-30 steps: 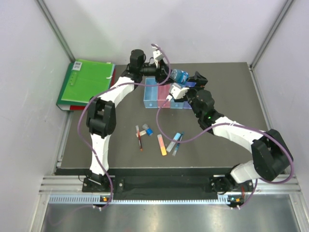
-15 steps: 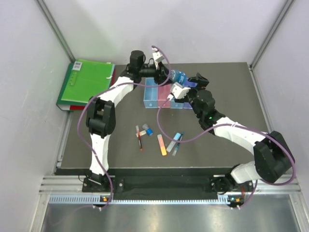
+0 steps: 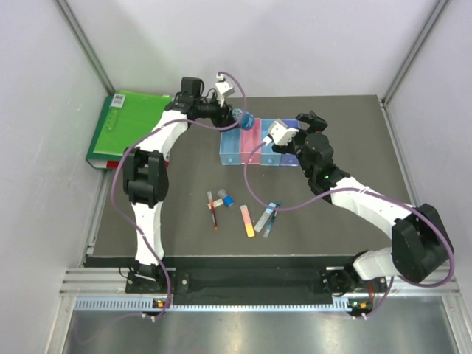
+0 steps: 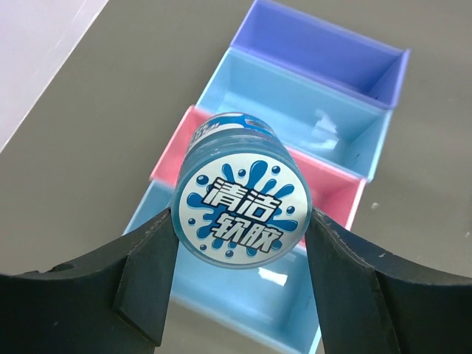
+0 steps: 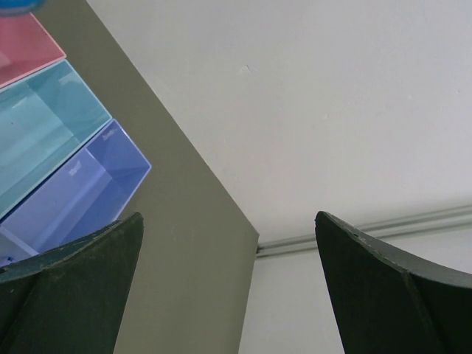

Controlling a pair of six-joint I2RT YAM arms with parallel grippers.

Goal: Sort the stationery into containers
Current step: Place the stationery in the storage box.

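Observation:
My left gripper (image 3: 240, 116) is shut on the round blue tub (image 3: 247, 119). It holds the tub in the air over the back edge of the row of containers (image 3: 230, 147). In the left wrist view the tub (image 4: 240, 214) sits between both fingers (image 4: 144, 284), above the pink bin (image 4: 335, 188) and the near light blue bin (image 4: 221, 302). My right gripper (image 3: 311, 122) stands open and empty above the purple bin (image 5: 81, 184). A red pen (image 3: 214, 212), a blue-capped piece (image 3: 226, 198), an orange-pink stick (image 3: 247, 220), a grey stick (image 3: 262, 219) and a blue pen (image 3: 271, 218) lie on the mat.
A big green folder (image 3: 131, 127) lies at the back left, partly off the dark mat (image 3: 354, 155). White walls close in the back and both sides. The mat's right edge (image 5: 251, 243) runs well to the right of the right gripper.
The left arm has swung left with the tub, from over the right-hand bins to over the pink and left blue bins. The right gripper has drawn slightly right, still open.

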